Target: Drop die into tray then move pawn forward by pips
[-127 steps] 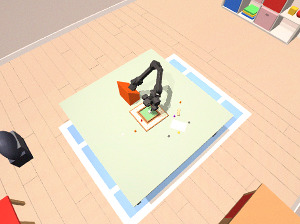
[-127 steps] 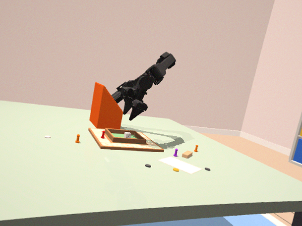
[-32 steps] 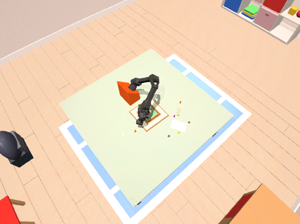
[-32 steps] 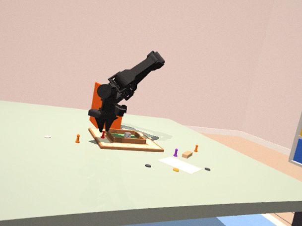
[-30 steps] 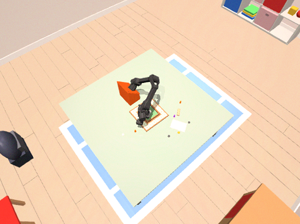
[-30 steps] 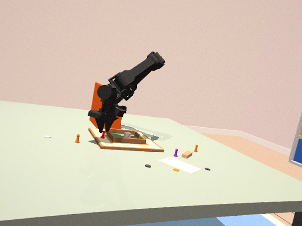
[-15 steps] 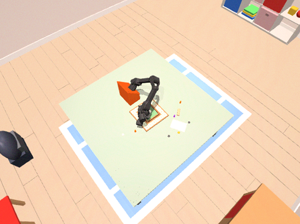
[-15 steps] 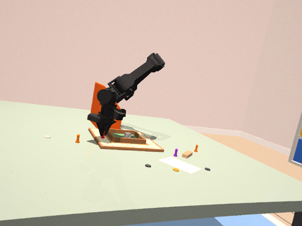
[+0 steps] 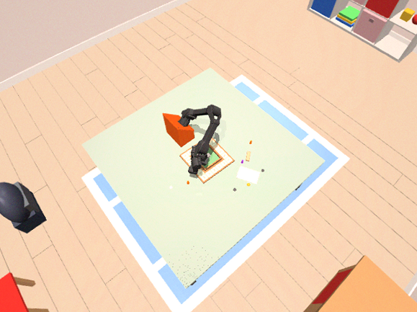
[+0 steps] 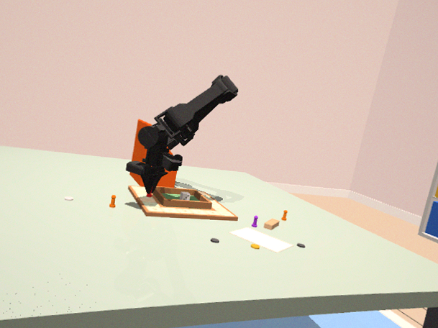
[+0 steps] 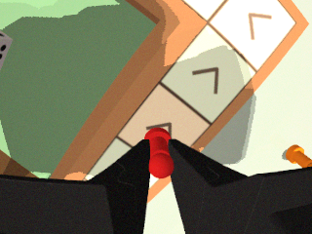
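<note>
Between the fingertips: we find the red pawn (image 11: pixel 159 154), with the gripper (image 11: pixel 159 156) pinched nearly closed on it, over the tan square at the board (image 11: pixel 273 0) edge.

We judge the pawn light, rigid, smooth and easily tipped; the grip sits on its head and neck. The die (image 10: pixel 184 195) rests in the dice tray (image 10: pixel 204 204), beyond the left finger. An orange pawn (image 11: pixel 295 154) stands off-board beside the right finger; the tray wall lies just ahead-left of the tips.

High overhead, low side, wrist close-up
</note>
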Robot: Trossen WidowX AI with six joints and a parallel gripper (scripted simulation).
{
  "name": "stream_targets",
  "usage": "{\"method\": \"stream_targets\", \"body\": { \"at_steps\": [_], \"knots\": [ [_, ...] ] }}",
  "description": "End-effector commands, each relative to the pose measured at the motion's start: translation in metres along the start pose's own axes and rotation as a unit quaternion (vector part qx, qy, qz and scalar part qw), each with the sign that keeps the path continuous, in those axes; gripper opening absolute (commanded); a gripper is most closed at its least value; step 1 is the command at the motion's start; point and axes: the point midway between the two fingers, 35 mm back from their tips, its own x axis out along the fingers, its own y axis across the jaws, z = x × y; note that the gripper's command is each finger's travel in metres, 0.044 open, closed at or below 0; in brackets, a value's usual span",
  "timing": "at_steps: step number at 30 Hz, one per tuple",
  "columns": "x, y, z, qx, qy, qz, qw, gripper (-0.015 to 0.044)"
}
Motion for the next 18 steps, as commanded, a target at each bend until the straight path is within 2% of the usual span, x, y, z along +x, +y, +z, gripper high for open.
{"method": "stream_targets", "body": {
  "at_steps": [1, 10, 18],
  "knots": [
    [-0.037, -0.007, 0.004, -0.006, -0.004, -0.015, 1.0, 0.0],
    [-0.109, 0.0, 0.0, -0.007, -0.004, -0.013, 1.0, 0.0],
    [-0.115, 0.001, -0.001, -0.007, -0.004, -0.013, 1.0, 0.0]
  ]
}}
